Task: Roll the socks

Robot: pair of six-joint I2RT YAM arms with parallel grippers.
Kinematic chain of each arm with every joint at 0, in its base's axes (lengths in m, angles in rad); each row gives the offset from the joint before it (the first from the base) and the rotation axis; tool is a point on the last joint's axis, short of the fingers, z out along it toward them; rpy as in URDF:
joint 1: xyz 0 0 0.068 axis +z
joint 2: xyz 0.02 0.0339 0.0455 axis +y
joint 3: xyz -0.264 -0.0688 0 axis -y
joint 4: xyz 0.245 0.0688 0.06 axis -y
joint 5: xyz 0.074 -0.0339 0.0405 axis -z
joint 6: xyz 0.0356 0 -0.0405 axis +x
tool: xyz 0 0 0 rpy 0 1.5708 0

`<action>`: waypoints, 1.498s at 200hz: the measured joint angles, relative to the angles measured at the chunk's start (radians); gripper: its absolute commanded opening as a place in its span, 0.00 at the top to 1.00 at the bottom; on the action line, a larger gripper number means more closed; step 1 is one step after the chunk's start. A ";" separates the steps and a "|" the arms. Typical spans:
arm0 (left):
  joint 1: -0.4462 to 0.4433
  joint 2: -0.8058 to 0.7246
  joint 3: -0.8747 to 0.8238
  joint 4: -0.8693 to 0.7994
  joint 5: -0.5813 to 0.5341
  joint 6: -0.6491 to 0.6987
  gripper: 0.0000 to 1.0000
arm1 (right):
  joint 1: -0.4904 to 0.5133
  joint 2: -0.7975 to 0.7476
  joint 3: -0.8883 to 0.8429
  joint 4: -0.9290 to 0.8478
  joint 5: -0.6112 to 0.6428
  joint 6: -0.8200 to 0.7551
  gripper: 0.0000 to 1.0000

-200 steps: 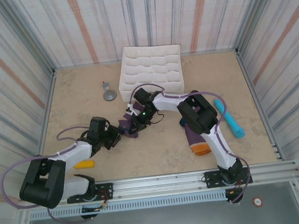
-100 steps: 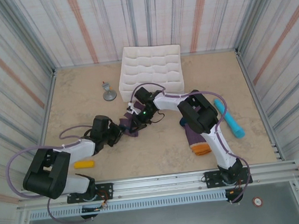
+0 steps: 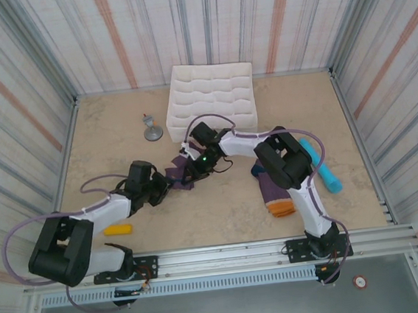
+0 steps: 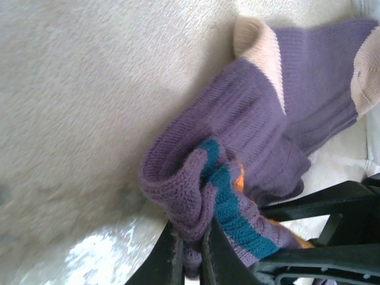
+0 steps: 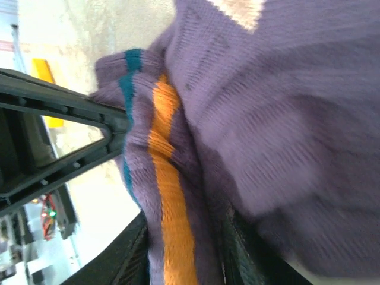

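From above, the striped purple sock [image 3: 182, 180] lies bunched in the middle of the bench [image 3: 223, 222], between the left pincer [image 3: 169, 188] and the right pincer [image 3: 189, 170]. The second sock [image 3: 275, 194] lies flat beneath the right arm, well apart. At the left wrist, the left pincer [image 4: 191, 237] is clenched on a thin fold of the cuff. The knit looks light, limp and stretchy, likely to unroll once freed, so the doubled cuff edge seems the best hold. At the right wrist, the orange-and-teal band sits inside the right pincer [image 5: 184, 261]; whether it clamps or has let go I cannot tell.
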 measured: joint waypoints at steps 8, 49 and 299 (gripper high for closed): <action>0.000 -0.023 0.000 -0.030 -0.001 0.004 1.00 | 0.003 -0.020 -0.022 0.009 0.031 -0.001 0.60; 0.000 -0.126 0.000 -0.192 -0.003 0.014 1.00 | 0.021 -0.140 -0.166 0.084 0.166 -0.035 0.56; 0.089 -0.132 0.043 -0.441 0.167 0.176 1.00 | 0.552 -0.314 -0.569 0.787 1.003 -0.733 0.47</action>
